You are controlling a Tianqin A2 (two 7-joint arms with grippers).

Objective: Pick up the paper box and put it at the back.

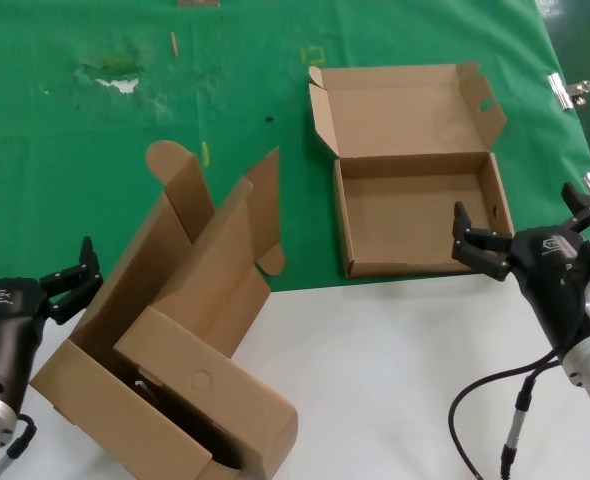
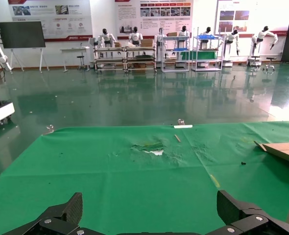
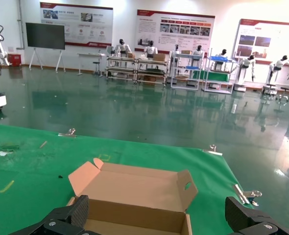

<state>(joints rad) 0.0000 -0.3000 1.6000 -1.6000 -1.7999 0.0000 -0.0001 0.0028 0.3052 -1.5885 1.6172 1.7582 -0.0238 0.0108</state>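
The paper box [image 1: 415, 215] is a shallow brown mailer lying open on the green cloth, right of centre, with its hinged lid [image 1: 405, 105] folded back toward the far side. My right gripper [image 1: 517, 218] is open at the box's front right corner, one finger over the box's near right inside. In the right wrist view the box [image 3: 134, 193] lies between that gripper's [image 3: 156, 218] wide-apart fingers. My left gripper [image 1: 25, 270] is open and empty at the front left; the left wrist view [image 2: 149, 215] shows green cloth ahead of it.
A larger brown box with tall flaps [image 1: 190, 265] stands at the front left, with a long carton [image 1: 210, 400] with a circular punch mark lying in it. A metal clip [image 1: 570, 90] holds the cloth's right edge. White table [image 1: 375, 380] lies in front.
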